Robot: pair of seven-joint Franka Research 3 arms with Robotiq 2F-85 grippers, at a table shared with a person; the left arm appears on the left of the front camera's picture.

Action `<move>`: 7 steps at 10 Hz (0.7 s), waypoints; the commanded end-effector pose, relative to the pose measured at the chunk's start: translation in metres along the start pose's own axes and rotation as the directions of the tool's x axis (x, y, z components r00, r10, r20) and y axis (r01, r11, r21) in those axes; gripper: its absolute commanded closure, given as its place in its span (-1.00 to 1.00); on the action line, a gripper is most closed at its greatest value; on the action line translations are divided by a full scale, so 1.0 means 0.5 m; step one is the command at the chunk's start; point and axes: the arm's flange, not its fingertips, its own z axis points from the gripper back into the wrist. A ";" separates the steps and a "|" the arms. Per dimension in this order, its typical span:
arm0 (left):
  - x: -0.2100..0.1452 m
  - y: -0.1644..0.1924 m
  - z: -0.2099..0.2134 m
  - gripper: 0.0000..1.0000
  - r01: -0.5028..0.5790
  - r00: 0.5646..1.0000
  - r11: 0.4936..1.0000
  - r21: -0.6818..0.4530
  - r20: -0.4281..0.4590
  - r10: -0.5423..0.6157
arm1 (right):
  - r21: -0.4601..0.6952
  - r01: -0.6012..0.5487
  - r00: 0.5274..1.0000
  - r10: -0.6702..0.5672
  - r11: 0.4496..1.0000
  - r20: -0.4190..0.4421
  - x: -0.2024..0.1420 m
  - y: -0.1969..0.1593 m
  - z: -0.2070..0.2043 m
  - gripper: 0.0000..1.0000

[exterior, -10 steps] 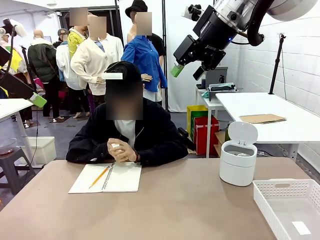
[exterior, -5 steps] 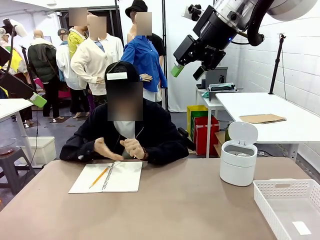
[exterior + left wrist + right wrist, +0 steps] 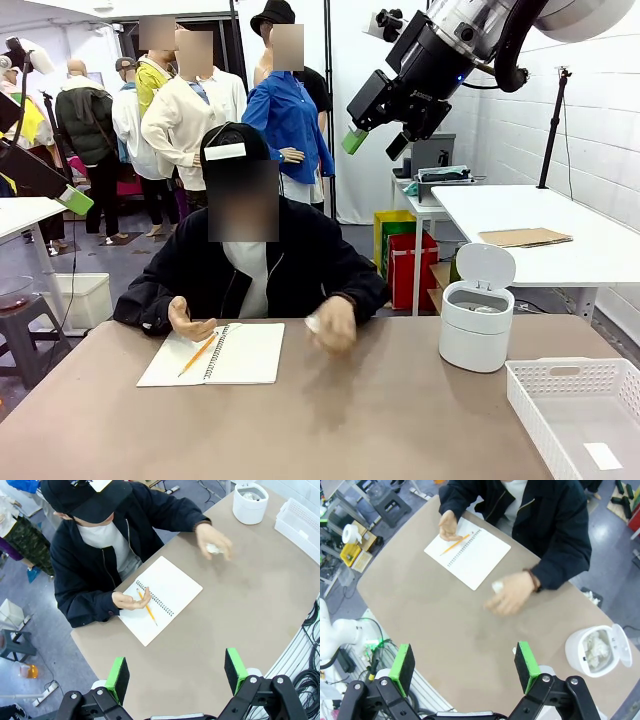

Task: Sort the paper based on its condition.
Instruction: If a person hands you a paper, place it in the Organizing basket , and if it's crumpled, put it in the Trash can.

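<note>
1. Across the table, in the front view, you saw the person's hand (image 3: 333, 325) blurred just above the tabletop. The paper (image 3: 313, 323) was at its fingers, between the notebook (image 3: 215, 355) and the white bin (image 3: 476, 325). The right gripper (image 3: 375, 143) hung high, jaws apart.
2. Left wrist view: you found the left gripper (image 3: 176, 675) spread wide and empty above the table, with the paper (image 3: 213, 548) in that hand.
3. Right wrist view: you saw the green pads (image 3: 402, 662) stand apart with nothing between them. The paper (image 3: 497, 586) sat against the hand, well apart from the bin.
</note>
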 end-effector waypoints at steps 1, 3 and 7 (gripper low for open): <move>0.000 -0.001 0.001 -1.00 0.000 1.000 1.000 0.003 -0.003 0.000 | 0.011 0.011 1.000 -0.011 1.000 -0.002 -0.002 0.001 0.002 -1.00; 0.000 -0.001 0.001 -1.00 0.000 1.000 1.000 0.003 -0.003 0.000 | 0.011 0.011 1.000 -0.011 1.000 -0.002 -0.002 0.001 0.002 -1.00; 0.000 -0.001 0.001 -1.00 0.000 1.000 1.000 0.003 -0.003 0.000 | 0.011 0.011 1.000 -0.011 1.000 -0.002 -0.002 0.001 0.002 -1.00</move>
